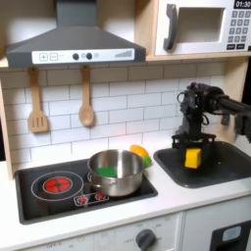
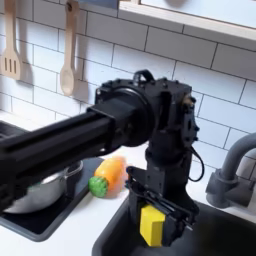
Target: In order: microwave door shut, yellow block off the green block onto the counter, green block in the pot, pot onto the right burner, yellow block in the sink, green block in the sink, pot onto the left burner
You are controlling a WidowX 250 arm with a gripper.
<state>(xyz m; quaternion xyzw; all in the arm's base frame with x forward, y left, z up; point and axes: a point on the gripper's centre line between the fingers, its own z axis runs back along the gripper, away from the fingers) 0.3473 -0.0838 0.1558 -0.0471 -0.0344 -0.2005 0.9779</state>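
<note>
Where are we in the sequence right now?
Done, by the look of it: the microwave door is shut, the green block lies in the pot, and the pot sits on the burner on the first exterior view's right. In hand: the hand holds the yellow block over the sink. Left: release it, move the green block to the sink, slide the pot back.

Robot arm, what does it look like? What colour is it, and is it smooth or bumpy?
The robot arm is black all over, with a matte finish. It is built from chunky, boxy joint blocks joined by a long square bar, which looms large in the second exterior view. The gripper is black too, with flat fingers. A black cable loops off the wrist; any markings are too blurred to tell.
</note>
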